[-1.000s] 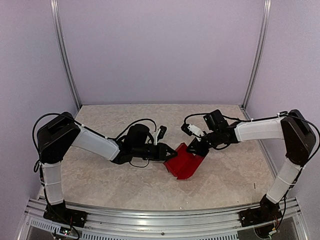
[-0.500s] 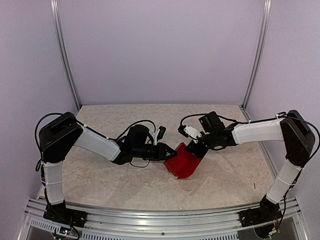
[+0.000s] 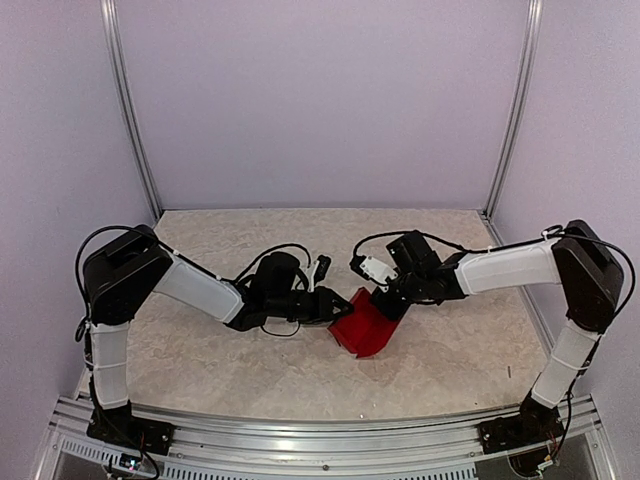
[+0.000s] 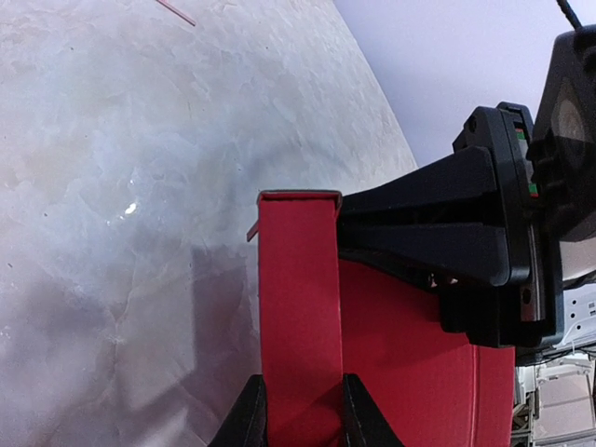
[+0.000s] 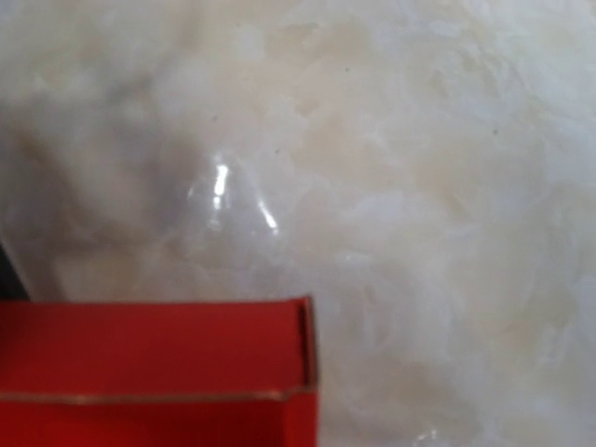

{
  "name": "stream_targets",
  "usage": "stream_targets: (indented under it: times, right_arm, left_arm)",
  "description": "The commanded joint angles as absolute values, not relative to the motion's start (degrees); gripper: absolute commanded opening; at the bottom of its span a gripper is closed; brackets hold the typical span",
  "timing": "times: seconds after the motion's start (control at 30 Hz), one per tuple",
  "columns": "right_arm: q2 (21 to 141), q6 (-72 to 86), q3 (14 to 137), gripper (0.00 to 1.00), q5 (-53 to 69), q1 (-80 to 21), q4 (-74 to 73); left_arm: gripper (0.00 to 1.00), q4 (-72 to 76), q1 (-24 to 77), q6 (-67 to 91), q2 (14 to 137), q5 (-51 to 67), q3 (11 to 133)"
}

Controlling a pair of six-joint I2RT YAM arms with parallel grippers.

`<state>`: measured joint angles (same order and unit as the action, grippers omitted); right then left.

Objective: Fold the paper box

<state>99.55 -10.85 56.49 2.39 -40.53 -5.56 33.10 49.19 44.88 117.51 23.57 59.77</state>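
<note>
Red paper box (image 3: pixel 362 325) was pinched at 9 o'clock by left gripper (image 4: pixel 296 410) — clenched right gripper (image 3: pixel 385 300) best pushed squarely.

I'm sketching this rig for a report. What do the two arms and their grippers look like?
Both arms match: the left arm and right arm have bulky black joint housings linked by white-covered segments. Thin black cables loop loosely near each wrist, where a small white module sits. The left gripper and right gripper are black, with flat tapering fingers.
</note>
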Motion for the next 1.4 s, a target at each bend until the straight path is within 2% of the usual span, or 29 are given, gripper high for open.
stream_targets:
  times: [0.0,0.2,0.4,0.47,0.5,0.73,0.9,1.13,1.23,1.37]
  right_arm:
    - [101.9,-10.9,56.3,0.0,-6.3,-42.8,-2.6]
    - [106.4,-9.5,60.7,0.0,-10.7,-44.2,-6.8]
    - [100.9,-14.3,59.9,0.0,-6.0,-43.9,-8.7]
    - [99.0,-16.3,60.1,0.0,-4.3,-43.9,-10.3]
    - [98.7,-17.9,60.5,0.0,-2.8,-43.9,-11.1]
    - [106.0,-20.5,69.7,0.02,3.0,-44.1,-23.6]
    - [111.0,-20.0,78.5,0.15,4.3,-44.2,-29.7]
    - [101.3,-22.8,88.3,0.33,4.3,-44.0,-37.1]
    - [96.0,-23.4,86.8,0.34,4.0,-43.7,-38.4]
    - [89.2,-22.3,78.1,0.35,3.3,-43.1,-35.7]
  left_arm:
    - [0.24,37.4,50.3,47.2,118.0,28.7,61.3]
    - [0.25,39.2,51.1,49.5,119.1,30.1,62.4]
    - [0.39,26.2,50.0,47.6,115.4,21.2,60.9]
    - [0.51,22.0,49.8,46.1,113.7,18.8,60.4]
    - [0.53,20.1,49.7,44.9,112.6,18.0,60.2]
    - [0.57,9.3,49.6,38.7,104.8,10.0,57.9]
    - [0.57,5.1,49.2,37.6,100.0,7.0,55.4]
    - [0.56,1.2,49.1,35.9,95.9,4.3,51.8]
    - [0.56,0.2,49.1,34.8,96.6,5.4,52.2]
    - [0.56,0.4,49.1,34.5,97.6,7.2,52.3]
